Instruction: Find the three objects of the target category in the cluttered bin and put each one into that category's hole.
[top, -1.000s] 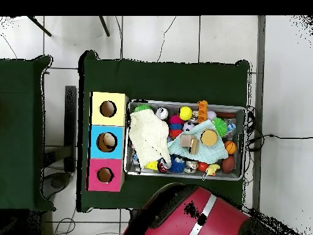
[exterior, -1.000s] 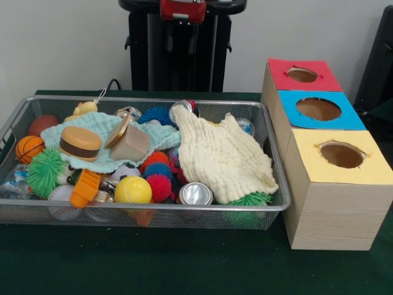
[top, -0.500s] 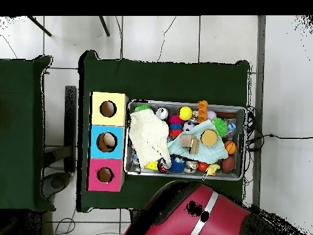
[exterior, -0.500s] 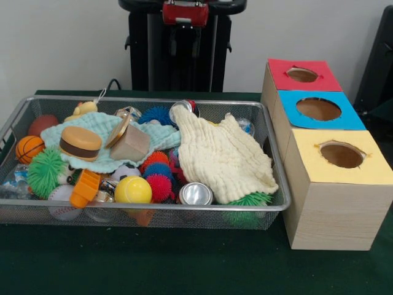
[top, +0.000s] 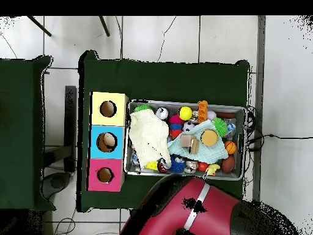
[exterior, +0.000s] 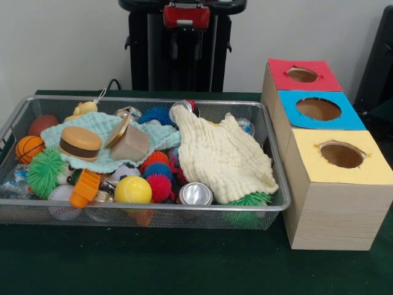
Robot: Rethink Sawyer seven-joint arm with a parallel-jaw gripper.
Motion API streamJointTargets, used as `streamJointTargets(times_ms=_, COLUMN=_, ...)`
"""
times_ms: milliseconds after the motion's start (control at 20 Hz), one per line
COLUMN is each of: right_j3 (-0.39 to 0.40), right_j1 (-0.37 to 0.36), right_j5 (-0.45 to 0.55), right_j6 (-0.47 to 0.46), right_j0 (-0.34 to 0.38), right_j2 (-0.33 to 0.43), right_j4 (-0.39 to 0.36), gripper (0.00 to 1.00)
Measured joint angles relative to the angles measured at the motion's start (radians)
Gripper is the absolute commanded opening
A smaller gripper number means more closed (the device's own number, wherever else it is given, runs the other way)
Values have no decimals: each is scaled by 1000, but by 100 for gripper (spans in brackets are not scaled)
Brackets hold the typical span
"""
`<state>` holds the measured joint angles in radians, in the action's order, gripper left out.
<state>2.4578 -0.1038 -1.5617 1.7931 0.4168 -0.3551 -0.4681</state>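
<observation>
While hanging high behind the wire bin (exterior: 153, 212), showing only a red body and dark tips as the gripper (exterior: 185, 37), and giving no way to tell whether the jaws are open or closed. Spreading below and in front of the jaws as the green table (exterior: 184, 270). Filling the overhead view's lower edge as the red arm (top: 195, 214), overlapping the bin's near rim there.

In the front view, standing down and to the right of the jaws as a wooden box (exterior: 331, 209), touching the bin's right end and carrying a red hole (exterior: 302, 74), a blue hole (exterior: 318, 109) and a yellow hole (exterior: 341, 155) in a row.

Lying directly beneath and forward of the jaws inside the bin as a cream cloth (exterior: 224, 157). Lying lower left of them as a mint cloth (exterior: 98, 126), bearing a toy burger (exterior: 80, 142) and a leaning wooden block (exterior: 130, 146). Sitting further left as a green spiky ball (exterior: 45, 172) and a small basketball (exterior: 29, 148). Resting against the front rim, farthest from the jaws, as a yellow ball (exterior: 133, 190) and a silver can (exterior: 196, 194).
</observation>
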Motion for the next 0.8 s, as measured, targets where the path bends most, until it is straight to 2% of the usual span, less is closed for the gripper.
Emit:
streamJointTargets(times_ms=200, right_j3=-21, right_j1=31, right_j5=-133, right_j6=0, right_j0=-13, right_j2=0, right_j4=0, gripper=100)
streamJointTargets(times_ms=250, right_j3=-35, right_j1=47, right_j5=-217, right_j6=0, right_j0=-20, right_j2=0, right_j4=3, gripper=100)
streamJointTargets(times_ms=350, right_j3=-53, right_j1=65, right_j5=-323, right_j6=0, right_j0=-28, right_j2=0, right_j4=13, gripper=100)
streamJointTargets(times_ms=550, right_j3=-108, right_j1=95, right_j5=-501, right_j6=0, right_j0=-34, right_j2=0, right_j4=60, gripper=100)
streamJointTargets(times_ms=650, right_j3=-143, right_j1=110, right_j5=-540, right_j6=0, right_j0=-34, right_j2=0, right_j4=93, gripper=100)
streamJointTargets(times_ms=800, right_j3=-190, right_j1=138, right_j5=-533, right_j6=0, right_j0=-34, right_j2=0, right_j4=134, gripper=100)
